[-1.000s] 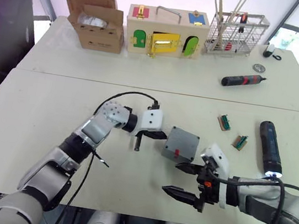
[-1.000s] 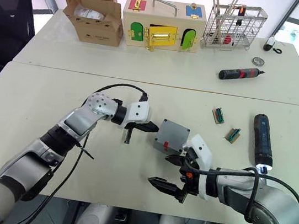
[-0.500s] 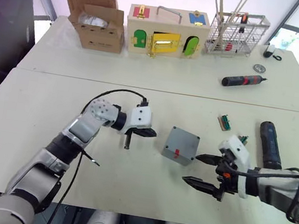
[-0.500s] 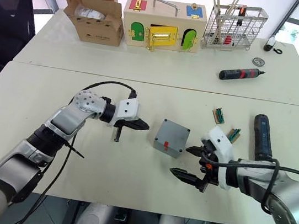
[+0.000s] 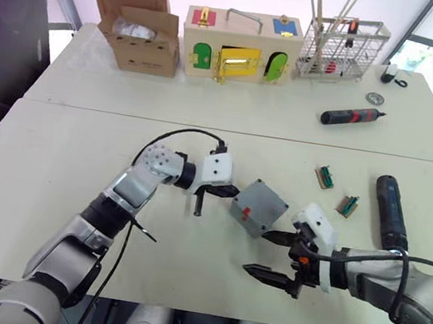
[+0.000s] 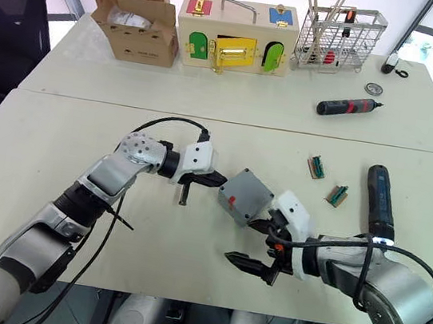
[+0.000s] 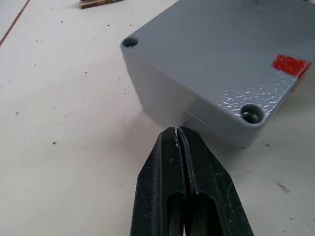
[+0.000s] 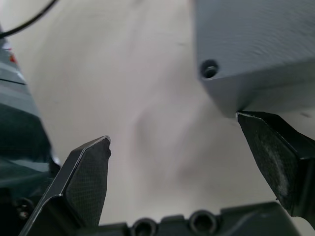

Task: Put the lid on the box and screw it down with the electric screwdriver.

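Box: the grey box (image 5: 259, 207) sits on the near table (image 5: 56, 156), about the middle, between the 2 grippers, red mark on the face turned up and toward the robot.
Left gripper: the left gripper (image 7: 177, 135) has its 2 black fingers pressed together, holding nothing, tips just beside the box's side wall.
Right gripper: the right gripper (image 5: 273, 255) is spread wide, with 1 fingertip at a lower corner of the box and the other well clear.
Electric screwdriver: the electric screwdriver (image 5: 390, 212) lies flat on the table to the robot's right, apart from the box.
Far table: a cardboard box (image 5: 143, 27), a wooden box (image 5: 241, 46) with coloured doors, a wire basket (image 5: 341, 47) and a smaller black-and-red screwdriver (image 5: 353, 116).
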You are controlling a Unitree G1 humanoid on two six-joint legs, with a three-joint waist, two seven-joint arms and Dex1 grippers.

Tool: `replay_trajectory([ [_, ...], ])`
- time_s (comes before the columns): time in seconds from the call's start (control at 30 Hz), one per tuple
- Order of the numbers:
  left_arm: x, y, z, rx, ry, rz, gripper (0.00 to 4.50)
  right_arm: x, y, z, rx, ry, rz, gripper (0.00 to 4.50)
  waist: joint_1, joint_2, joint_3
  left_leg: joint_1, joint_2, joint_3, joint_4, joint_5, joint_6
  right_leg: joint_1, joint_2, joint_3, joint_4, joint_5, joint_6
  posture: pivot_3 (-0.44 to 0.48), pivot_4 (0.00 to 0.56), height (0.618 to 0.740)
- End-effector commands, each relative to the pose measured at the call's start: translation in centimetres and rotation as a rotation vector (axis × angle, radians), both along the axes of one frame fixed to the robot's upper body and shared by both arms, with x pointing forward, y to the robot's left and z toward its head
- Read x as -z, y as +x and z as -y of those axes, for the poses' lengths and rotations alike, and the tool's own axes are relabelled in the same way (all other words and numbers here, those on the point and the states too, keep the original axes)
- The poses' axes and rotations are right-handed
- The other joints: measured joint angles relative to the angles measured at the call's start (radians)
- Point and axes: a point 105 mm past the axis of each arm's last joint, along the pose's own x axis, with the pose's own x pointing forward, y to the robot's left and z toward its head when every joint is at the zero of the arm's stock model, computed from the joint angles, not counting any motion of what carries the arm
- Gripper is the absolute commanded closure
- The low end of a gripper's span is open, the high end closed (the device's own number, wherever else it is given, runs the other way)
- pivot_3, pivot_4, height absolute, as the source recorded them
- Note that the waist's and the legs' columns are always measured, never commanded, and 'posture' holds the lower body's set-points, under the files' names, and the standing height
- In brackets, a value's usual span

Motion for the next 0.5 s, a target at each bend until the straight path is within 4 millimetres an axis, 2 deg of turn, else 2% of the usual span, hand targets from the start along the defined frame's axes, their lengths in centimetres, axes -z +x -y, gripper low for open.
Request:
replay_trajectory([
  [0.03, -0.8, -0.1, 0.6, 0.033, -0.011, 0.046, 4.5, -1.0, -0.4, -0.6, -0.022, 0.013, 0.042, 0.02, 0.0, 0.0, 0.0, 0.0, 0.0, 0.0, 0.0, 0.0, 0.0, 0.0, 0.0, 0.0, 0.0, 0.0, 0.0, 0.0, 0.15, 0.694],
  [0.17, -0.8, -0.1, -1.0, 0.004, -0.016, -0.01, 4.5, -1.3, 0.3, 3.3, 0.058, -0.151, 0.09, 0.02, -0.001, 0.0, 0.0, 0.0, -0.001, 0.0, 0.0, 0.0, 0.0, 0.0, 0.0, 0.0, 0.0, 0.0, 0.0, 0.0, 0.15, 0.694],
  [0.3, -0.3, -0.7, -2.3, 0.006, 0.027, -0.034, 4.5, -1.8, 1.7, 5.4, 0.101, -0.214, 0.137, 0.02, -0.002, 0.0, 0.0, 0.001, 0.0, 0.0, 0.0, 0.0, 0.0, 0.0, 0.0, 0.0, 0.001, 0.0, 0.0, 0.0, 0.15, 0.694],
  [0.4, 0.3, -1.8, -3.2, 0.027, 0.058, -0.092, 4.5, -2.1, 3.6, 6.0, 0.12, -0.219, 0.197, 0.02, -0.004, 0.0, 0.0, 0.001, 0.0, 0.0, 0.0, 0.0, 0.0, 0.0, 0.0, 0.0, 0.001, 0.0, 0.0, 0.0, 0.15, 0.694],
  [0.5, 0.3, -3.1, -2.9, 0.064, 0.042, -0.156, 4.5, -2.0, 4.8, 5.6, 0.118, -0.197, 0.222, 0.02, 0.0, 0.0, 0.0, 0.001, 0.0, 0.001, 0.0, 0.0, 0.0, 0.0, 0.0, 0.0, 0.001, 0.0, 0.0, 0.0, 0.15, 0.694],
])
